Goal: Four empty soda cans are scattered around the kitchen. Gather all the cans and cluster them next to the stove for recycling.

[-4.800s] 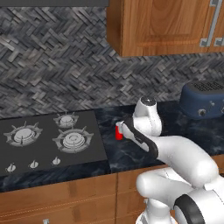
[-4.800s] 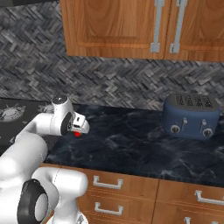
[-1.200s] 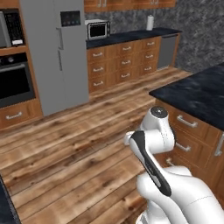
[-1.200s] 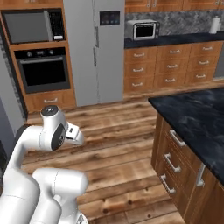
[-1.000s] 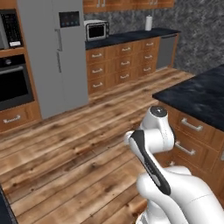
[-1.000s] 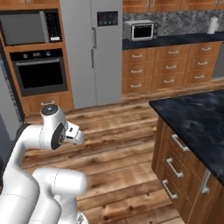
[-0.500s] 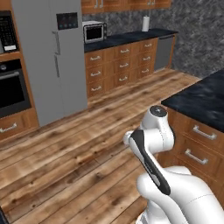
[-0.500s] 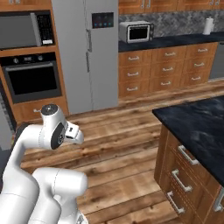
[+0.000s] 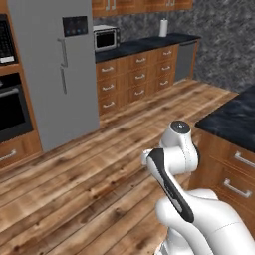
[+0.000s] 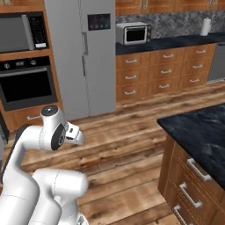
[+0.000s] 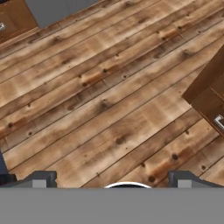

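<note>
The soda cans and the stove are out of view. My gripper (image 11: pixel 113 183) hangs open over bare wooden floor, its two dark fingertips (image 11: pixel 42 179) spread wide with nothing between them. The arm is folded close to the body, and the hand (image 10: pixel 74 134) points down at the floor planks. In the left base view the hand (image 9: pixel 148 158) sits just in front of the white elbow.
A grey fridge (image 10: pixel 83 57) stands ahead, with a wall oven (image 10: pixel 26 83) to its left. Wooden drawer cabinets carry a microwave (image 10: pixel 134 33) and a paper towel roll (image 9: pixel 163 27). A dark-topped island (image 10: pixel 197 132) with drawers is close on the right. Open floor (image 9: pixel 74 184) lies between.
The base has driven away from the stove counter, so the whole picture has changed to the fridge wall and keeps shifting slightly. The arm stays folded and the gripper stays open.
</note>
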You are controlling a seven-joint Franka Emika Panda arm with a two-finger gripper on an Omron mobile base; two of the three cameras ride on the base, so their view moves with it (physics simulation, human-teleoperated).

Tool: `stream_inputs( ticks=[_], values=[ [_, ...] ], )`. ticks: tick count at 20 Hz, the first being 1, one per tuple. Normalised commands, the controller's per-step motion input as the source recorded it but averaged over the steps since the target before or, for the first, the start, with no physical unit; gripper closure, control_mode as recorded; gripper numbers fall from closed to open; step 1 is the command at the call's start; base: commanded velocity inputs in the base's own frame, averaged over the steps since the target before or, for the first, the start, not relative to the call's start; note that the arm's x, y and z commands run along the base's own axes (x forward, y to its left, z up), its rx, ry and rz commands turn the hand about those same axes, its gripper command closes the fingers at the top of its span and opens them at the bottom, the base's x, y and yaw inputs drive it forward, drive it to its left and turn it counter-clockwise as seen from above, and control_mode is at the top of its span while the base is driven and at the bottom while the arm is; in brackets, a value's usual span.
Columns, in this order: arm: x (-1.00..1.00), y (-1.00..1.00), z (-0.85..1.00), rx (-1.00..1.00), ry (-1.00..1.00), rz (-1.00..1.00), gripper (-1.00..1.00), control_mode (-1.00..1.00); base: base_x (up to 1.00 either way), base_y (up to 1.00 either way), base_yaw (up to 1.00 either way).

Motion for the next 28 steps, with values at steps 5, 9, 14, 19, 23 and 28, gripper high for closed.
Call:
stream_inputs(
  ticks=[5,9,14,19,23,28],
  values=[
    [0.00,0.00,0.00,0.00,0.00,0.00,-1.00,1.00,0.61,0.01,-0.05],
    [0.00,0.00,0.00,0.00,0.00,0.00,-1.00,1.00,0.61,0.00,-0.03],
    [0.00,0.00,0.00,0.00,0.00,0.00,-1.00,1.00,0.60,0.00,-0.02],
    [0.00,0.00,0.00,0.00,0.00,0.00,-1.00,1.00,0.61,0.00,-0.01],
    [0.00,0.00,0.00,0.00,0.00,0.00,-1.00,1.00,0.61,0.00,0.00],
    [0.00,0.00,0.00,0.00,0.00,0.00,-1.00,1.00,0.60,-0.03,0.00]
  ],
)
